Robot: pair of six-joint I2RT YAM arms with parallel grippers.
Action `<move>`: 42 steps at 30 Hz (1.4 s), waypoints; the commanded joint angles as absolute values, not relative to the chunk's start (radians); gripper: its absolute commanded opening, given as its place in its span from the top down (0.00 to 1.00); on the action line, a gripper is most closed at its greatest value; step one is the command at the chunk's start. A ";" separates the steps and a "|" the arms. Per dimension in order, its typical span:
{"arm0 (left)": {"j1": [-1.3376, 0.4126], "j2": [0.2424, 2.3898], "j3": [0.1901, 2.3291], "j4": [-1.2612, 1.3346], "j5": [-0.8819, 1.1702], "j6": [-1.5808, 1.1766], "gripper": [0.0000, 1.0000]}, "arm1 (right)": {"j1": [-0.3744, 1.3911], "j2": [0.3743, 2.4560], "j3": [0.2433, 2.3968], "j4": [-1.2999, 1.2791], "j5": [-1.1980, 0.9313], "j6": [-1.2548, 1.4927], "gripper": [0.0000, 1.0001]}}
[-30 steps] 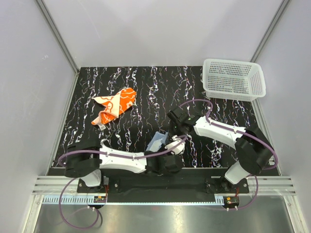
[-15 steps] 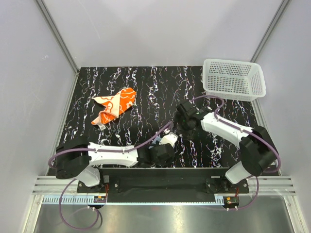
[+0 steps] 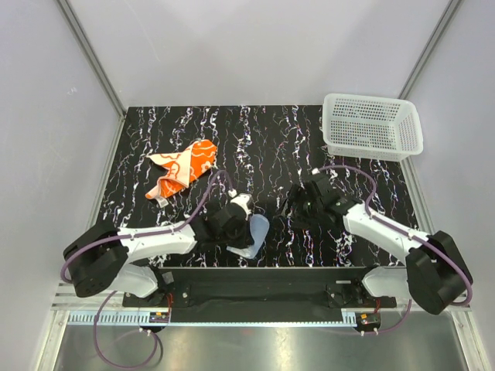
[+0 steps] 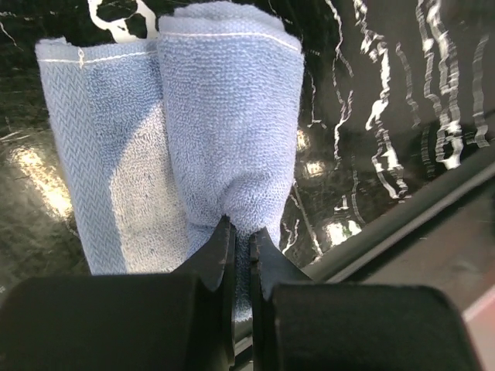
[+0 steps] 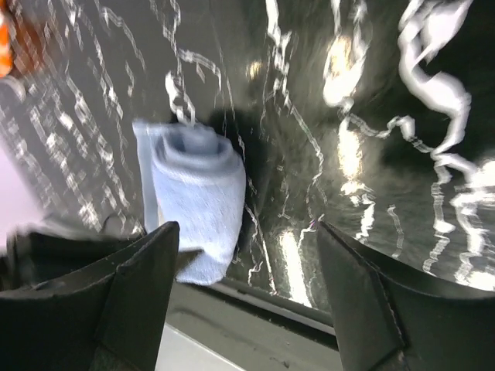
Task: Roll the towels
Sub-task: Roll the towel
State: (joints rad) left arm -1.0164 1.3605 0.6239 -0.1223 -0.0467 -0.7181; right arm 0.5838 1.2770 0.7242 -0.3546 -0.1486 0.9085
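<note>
The light blue towel [image 4: 232,116] lies partly rolled near the table's front edge, a thick roll on its right side and a flat layer to the left. My left gripper [image 4: 241,236] is shut on the near end of that roll. From above, the blue towel [image 3: 255,234] shows just right of the left gripper [image 3: 241,226]. My right gripper [image 5: 246,226] is open and holds nothing. It stands a little to the right of the blue towel [image 5: 197,185], apart from it. The orange patterned towel [image 3: 182,171] lies crumpled at the back left, far from both grippers.
A white mesh basket [image 3: 373,126] stands at the back right corner. The table's front edge with its black rail [image 4: 402,224] runs close beside the blue towel. Grey walls close in the table on three sides.
My right gripper has opened and drawn back to the right, away from the blue towel. The left arm has swung leftward while still pinching the towel's roll.
</note>
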 commanded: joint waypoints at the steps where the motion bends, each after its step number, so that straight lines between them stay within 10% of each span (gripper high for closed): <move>1: -0.939 1.339 0.546 -0.017 0.129 -0.776 1.00 | 0.597 1.238 0.608 -0.038 -0.304 0.972 0.22; 30: -0.733 1.304 0.307 0.610 0.549 -0.900 1.00 | 0.784 1.692 0.480 0.672 -0.339 1.141 0.23; 39: -0.736 1.358 0.299 0.575 0.529 -0.890 0.93 | 0.784 1.626 0.477 0.572 -0.301 1.120 0.73; 42: -0.742 1.329 0.327 0.457 0.491 -0.838 0.71 | 0.784 1.595 0.489 0.508 -0.278 1.105 0.86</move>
State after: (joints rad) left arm -0.7399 1.3563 0.3012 0.5308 0.5102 -0.8955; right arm 0.7834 1.6535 0.4801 0.5888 -0.3309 1.1370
